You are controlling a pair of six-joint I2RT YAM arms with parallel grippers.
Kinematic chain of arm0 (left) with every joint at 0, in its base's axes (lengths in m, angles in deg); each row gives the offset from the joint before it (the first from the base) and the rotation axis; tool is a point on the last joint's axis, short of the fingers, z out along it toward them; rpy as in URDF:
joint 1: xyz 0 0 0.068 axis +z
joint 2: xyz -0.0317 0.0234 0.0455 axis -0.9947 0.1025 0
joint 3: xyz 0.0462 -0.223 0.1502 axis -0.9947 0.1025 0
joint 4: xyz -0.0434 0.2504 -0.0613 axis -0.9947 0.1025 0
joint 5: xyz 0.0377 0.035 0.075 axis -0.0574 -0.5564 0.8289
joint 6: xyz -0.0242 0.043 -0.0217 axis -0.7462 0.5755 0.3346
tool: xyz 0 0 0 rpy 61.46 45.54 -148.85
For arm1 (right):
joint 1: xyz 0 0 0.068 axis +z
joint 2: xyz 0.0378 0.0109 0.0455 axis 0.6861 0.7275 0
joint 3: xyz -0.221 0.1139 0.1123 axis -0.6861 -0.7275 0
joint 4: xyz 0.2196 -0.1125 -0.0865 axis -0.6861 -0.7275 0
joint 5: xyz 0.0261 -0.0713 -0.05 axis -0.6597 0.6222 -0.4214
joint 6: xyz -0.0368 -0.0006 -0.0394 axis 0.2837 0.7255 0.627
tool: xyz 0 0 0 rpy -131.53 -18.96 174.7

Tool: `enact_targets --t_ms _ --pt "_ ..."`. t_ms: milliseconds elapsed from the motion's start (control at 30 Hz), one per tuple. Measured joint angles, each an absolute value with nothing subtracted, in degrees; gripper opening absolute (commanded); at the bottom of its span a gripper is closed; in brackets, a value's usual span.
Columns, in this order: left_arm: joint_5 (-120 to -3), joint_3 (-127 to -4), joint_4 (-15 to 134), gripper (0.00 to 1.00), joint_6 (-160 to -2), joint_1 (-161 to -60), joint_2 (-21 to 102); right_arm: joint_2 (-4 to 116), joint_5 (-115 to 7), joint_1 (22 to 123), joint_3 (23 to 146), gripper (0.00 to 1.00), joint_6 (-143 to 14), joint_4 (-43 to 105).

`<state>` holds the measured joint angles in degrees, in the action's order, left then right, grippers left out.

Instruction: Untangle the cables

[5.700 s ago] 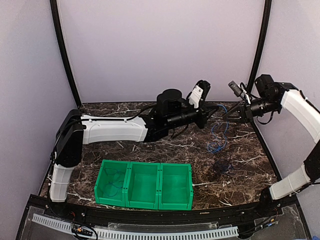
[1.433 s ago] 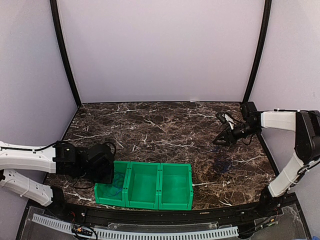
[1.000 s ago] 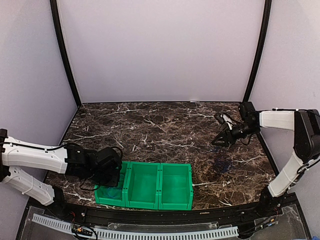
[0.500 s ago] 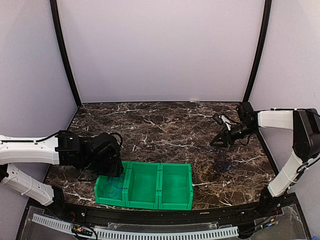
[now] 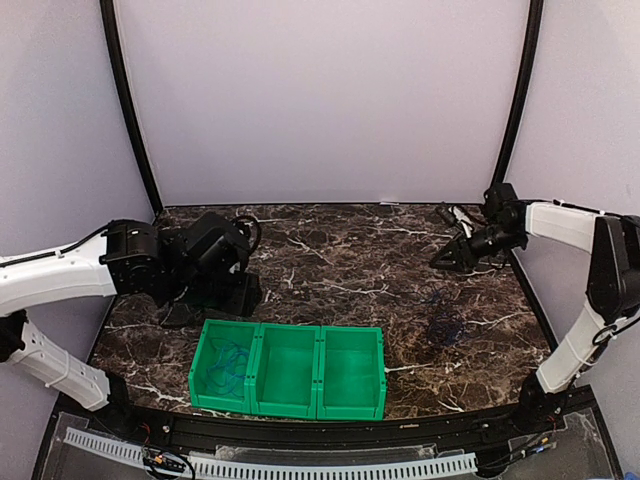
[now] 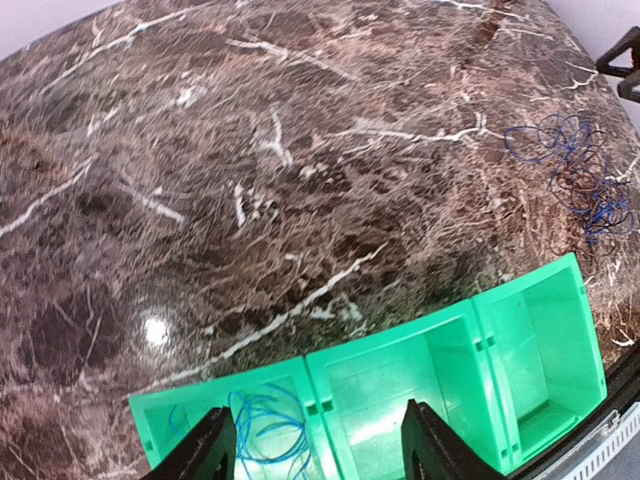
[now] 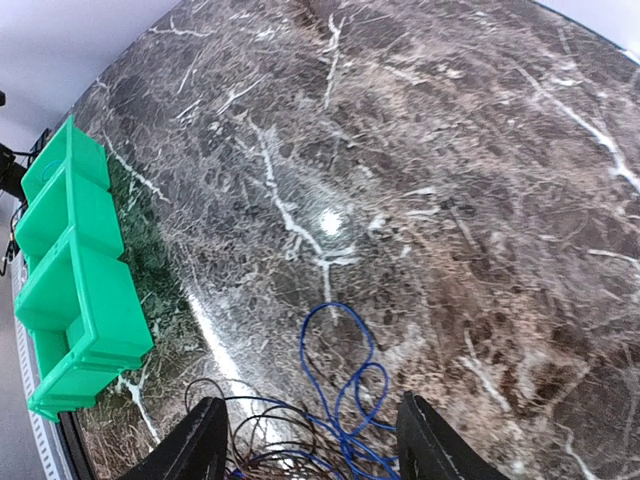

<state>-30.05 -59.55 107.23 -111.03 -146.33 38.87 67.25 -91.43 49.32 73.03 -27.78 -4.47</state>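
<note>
Here, left arm (image 5: 50, 280) outstretched behind bins (image 5: 300, 400), jaws apart.

The cables (image 7: 335, 430) at the right of the counter (image 7: 450, 150) run off the right wrist view's lower edge; from above, their strands are too thin to separate. The blue cable (image 6: 262, 425) in the left compartment of the bin (image 6: 322, 420) is cropped too.

Blue cable (image 6: 262, 425) coiled in bin (image 5: 350, 410); dark-and-blue tangle (image 6: 582, 188) on table (image 5: 330, 260).
</note>
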Motion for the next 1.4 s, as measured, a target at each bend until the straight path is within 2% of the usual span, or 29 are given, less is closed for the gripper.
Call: enact_targets --t_ms 200,333,633,800,1067,1200,1300,1400 --pt "-30.1 -64.2 94.5 0.59 -99.9 -146.3 45.9 67.3 -89.3 43.9 77.8 0.56 -25.7 -9.5" --pt "-32.3 -66.1 84.7 0.59 -96.1 -145.8 52.4 69.1 -87.5 44.1 78.4 0.56 -24.9 -12.4" --pt "-47.4 -71.0 70.7 0.57 -98.5 -141.2 65.9 79.9 -83.6 48.7 83.1 0.56 -25.0 -17.5" --pt "-53.3 -71.0 67.0 0.56 -101.0 -140.6 67.1 87.2 -82.3 49.3 87.6 0.47 -26.2 -18.7" --pt "-56.5 -71.0 64.5 0.56 -103.1 -140.6 67.1 89.7 -82.4 49.8 89.1 0.38 -26.2 -21.6" --pt "-57.0 -71.0 64.0 0.56 -103.4 -140.6 67.1 89.7 -82.7 50.6 89.3 0.38 -25.9 -22.6" --pt "-57.2 -71.0 64.0 0.56 -103.5 -140.6 67.1 89.8 -82.8 51.1 89.3 0.46 -25.8 -23.1" --pt "-57.3 -71.0 64.0 0.56 -103.5 -140.6 67.1 89.8 -82.6 51.2 89.3 0.48 -26.0 -23.2"
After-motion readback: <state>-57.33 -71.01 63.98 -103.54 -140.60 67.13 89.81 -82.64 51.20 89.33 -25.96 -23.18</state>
